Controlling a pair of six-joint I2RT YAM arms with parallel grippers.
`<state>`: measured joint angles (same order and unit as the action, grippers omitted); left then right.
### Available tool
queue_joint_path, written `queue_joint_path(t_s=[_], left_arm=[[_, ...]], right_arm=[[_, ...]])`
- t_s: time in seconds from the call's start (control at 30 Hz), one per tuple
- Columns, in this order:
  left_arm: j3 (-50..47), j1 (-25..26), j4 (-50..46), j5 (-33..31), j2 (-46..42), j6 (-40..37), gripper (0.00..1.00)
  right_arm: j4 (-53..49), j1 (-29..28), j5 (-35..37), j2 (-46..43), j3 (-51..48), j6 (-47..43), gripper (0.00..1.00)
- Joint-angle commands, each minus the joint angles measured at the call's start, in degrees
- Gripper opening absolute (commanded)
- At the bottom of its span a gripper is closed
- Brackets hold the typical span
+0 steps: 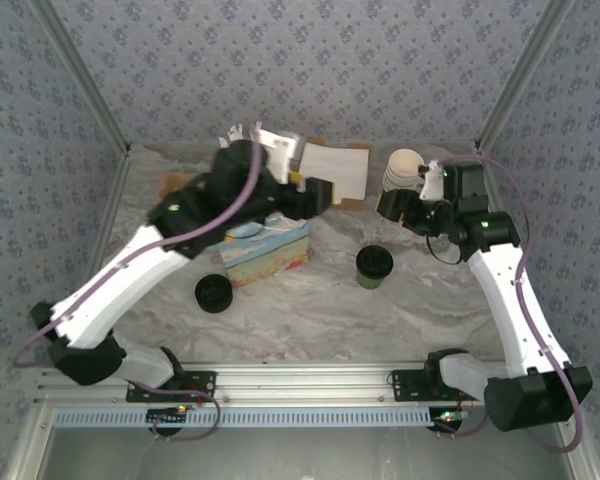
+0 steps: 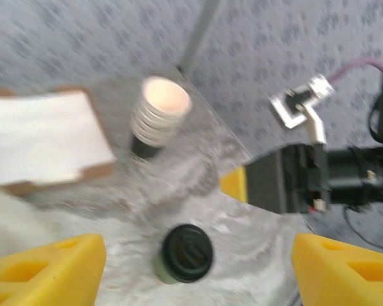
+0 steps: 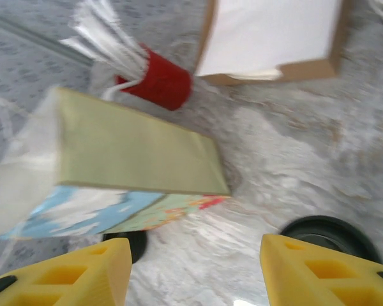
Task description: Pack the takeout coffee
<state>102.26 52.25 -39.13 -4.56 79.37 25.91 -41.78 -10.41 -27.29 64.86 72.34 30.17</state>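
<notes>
Reach stage, I'd say: takeout coffee [image 1: 374, 266] stands free on the desk [image 1: 310, 300], left gripper [image 1: 318, 192] and right gripper [image 1: 398, 205] both spread, empty (paper bag [image 1: 342, 172] behind). Next: straddle it squarely.

A small dark green paper cup with a black plastic lid [image 1: 374, 266] stands on a marbled table [image 1: 310, 315], right of a colourful paper bag [image 1: 267, 252] standing upright.

Stacked cups [image 1: 403, 168] stand near a cardboard tray [image 3: 306, 69] of paper; a black lid [image 1: 213, 293] lies apart.
</notes>
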Motion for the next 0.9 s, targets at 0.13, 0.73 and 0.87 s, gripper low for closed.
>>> queue_joint_path(t_s=[0.13, 0.73, 0.87], left_arm=[[-2.2, -17.4, -13.8, -11.1, -10.5, -5.9, 0.77], [-19.6, -53.9, -1.8, 9.7, 2.1, -16.5, 0.77], [-15.4, -53.8, -3.4, 10.8, 10.0, -18.1, 0.73]], right_arm=[[-1.2, -12.3, 9.4, 5.4, 11.0, -0.7, 0.6], [4.0, -19.4, 7.1, 30.9, 27.6, -6.2, 0.61], [4.3, -19.6, 5.8, 34.1, 29.6, -6.6, 0.61]])
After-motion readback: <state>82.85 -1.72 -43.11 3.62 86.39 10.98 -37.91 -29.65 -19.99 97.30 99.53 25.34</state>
